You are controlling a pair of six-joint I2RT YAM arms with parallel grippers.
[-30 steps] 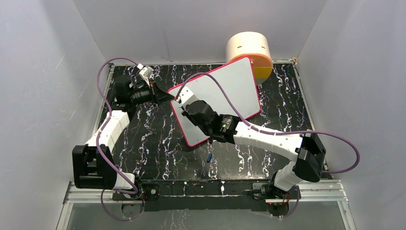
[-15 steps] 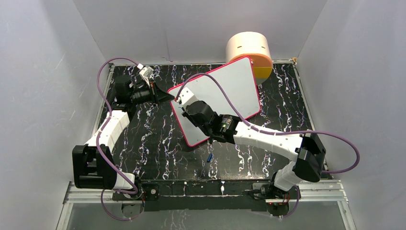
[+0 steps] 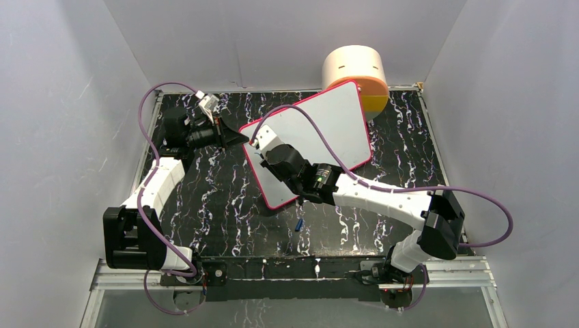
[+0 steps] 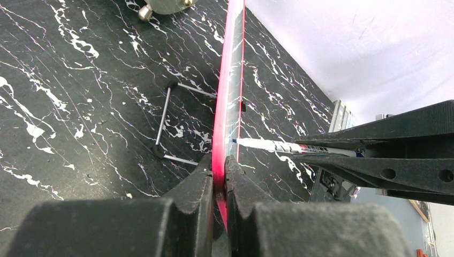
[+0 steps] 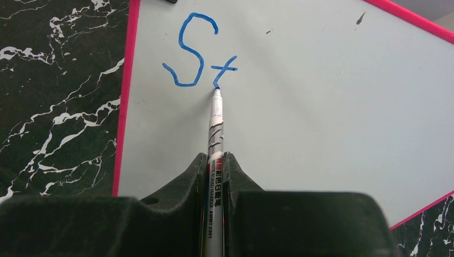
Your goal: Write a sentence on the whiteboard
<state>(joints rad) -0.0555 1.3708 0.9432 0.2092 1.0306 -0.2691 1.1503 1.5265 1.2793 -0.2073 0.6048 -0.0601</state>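
Observation:
The whiteboard, white with a pink-red frame, stands tilted on the black marbled table. My left gripper is shut on its left edge; the left wrist view shows the red frame pinched between the jaws. My right gripper is shut on a white marker, whose tip touches the board just below the blue letters "St", the sentence as it stands now. The marker also shows in the left wrist view, meeting the board's face.
A round beige and orange container stands behind the board at the back right. A small blue marker cap lies on the table in front of the board. A wire stand props the board from behind. Grey walls enclose the table.
My right gripper has shifted slightly down along the board with the marker. The left arm and the board have not moved.

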